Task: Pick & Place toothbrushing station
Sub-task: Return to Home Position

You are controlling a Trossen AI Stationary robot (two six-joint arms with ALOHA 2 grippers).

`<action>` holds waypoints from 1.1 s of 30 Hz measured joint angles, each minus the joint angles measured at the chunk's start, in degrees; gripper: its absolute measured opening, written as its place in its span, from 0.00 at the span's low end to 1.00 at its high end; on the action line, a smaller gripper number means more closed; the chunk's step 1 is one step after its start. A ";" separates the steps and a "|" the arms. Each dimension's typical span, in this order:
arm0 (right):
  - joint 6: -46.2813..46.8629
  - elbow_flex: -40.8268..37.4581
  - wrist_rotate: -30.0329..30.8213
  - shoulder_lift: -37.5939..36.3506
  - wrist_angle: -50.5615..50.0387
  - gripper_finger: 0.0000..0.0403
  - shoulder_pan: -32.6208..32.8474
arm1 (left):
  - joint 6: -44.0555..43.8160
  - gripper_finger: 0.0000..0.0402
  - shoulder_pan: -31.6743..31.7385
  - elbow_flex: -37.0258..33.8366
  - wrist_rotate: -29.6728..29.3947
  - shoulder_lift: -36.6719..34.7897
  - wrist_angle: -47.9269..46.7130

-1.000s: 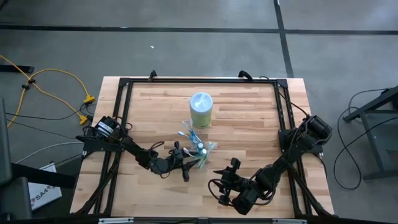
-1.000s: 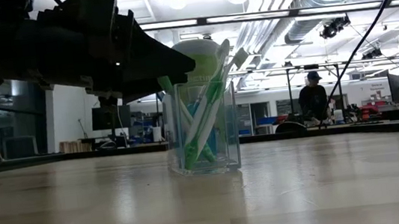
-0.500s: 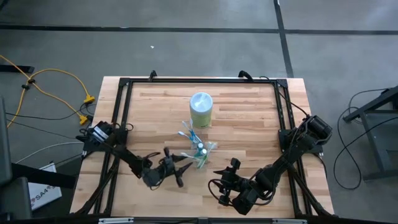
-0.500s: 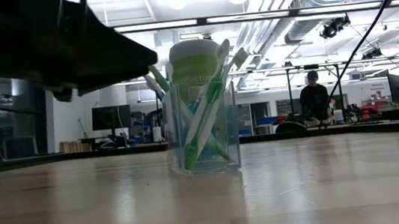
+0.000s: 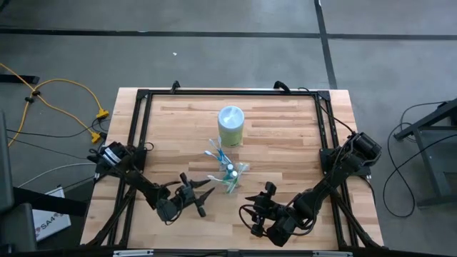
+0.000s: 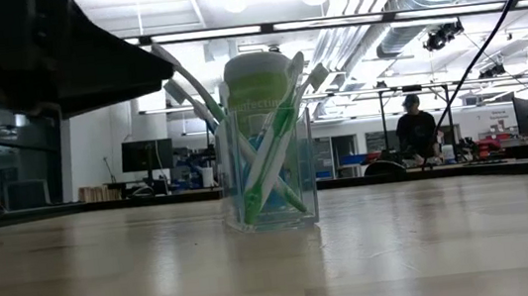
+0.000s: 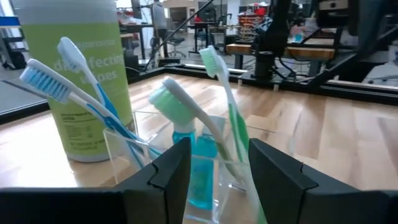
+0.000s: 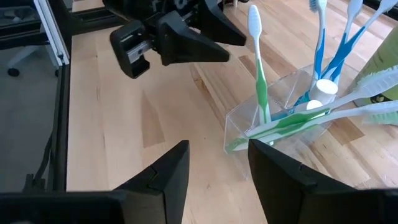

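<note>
A pale green canister [image 5: 230,125] is standing on the wooden surface [image 5: 285,135], a little above the middle of the high view. A yellow cable [image 5: 68,84] is lying on the grey floor [image 5: 214,57] at the left. In the low view, a person [image 6: 416,131] is standing far back at the right.

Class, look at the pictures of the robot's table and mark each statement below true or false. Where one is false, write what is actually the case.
1. The toothbrushes stand in the clear organizer. True.
2. The left gripper holds a green toothbrush. False: it is open and empty, off to one side of the organizer.
3. A green canister stands on the table beside the organizer. True.
4. One toothbrush lies flat on the table outside the organizer. False: every brush in view is in the organizer.
5. The right gripper is shut on the organizer. False: it is open and apart from it.
</note>
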 joint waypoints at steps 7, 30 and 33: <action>-0.25 -0.01 0.09 0.00 0.01 0.39 0.00 | 1.87 0.39 -3.24 0.00 0.01 0.00 3.65; -0.44 -0.04 -6.68 0.02 0.90 0.39 -0.88 | 25.76 0.39 -10.29 -0.02 -0.03 -8.81 12.04; -0.37 -0.04 -6.68 0.02 0.90 0.39 -1.47 | 23.94 0.39 -11.68 -0.02 -1.72 -8.81 12.04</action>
